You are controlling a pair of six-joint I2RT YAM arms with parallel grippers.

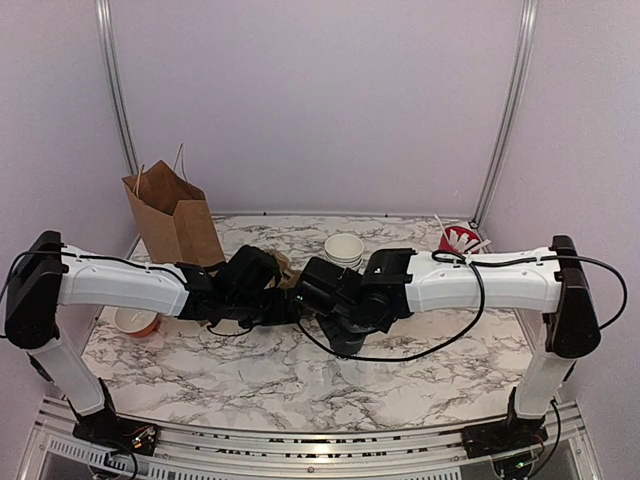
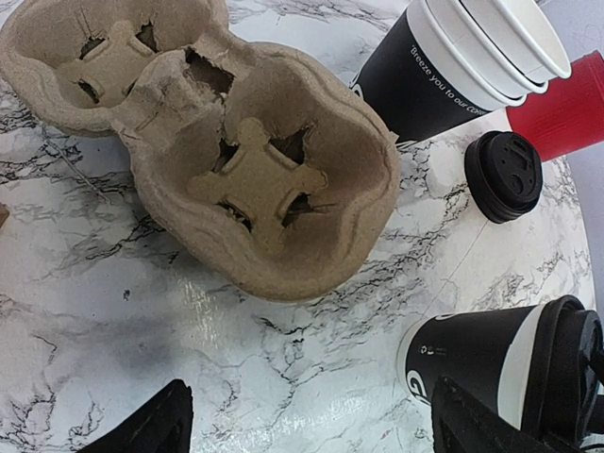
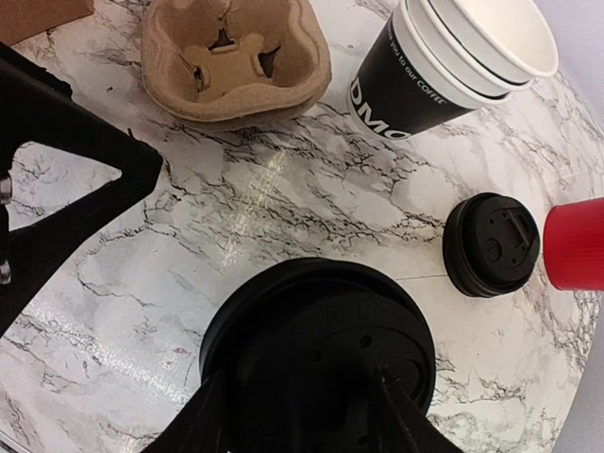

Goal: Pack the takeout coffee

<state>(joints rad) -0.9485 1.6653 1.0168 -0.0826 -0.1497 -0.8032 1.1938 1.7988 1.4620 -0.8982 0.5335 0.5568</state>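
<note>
The right gripper [image 3: 302, 415] has its fingertips at the top of the lidded coffee cup [image 3: 316, 330] near the middle of the counter [image 3: 236, 208], the left gripper [image 2: 311, 420] hangs open, and the cup might tip if the right one slips.

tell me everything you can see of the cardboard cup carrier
The cup carrier is a tan tray of moulded pulp, rough and frayed at its cut edges. Two round wells show, each floored with a cross-shaped flap between slots; both are empty. It lies flat, open side up, on the marble table, with the stack of paper cups close beside it.
</note>
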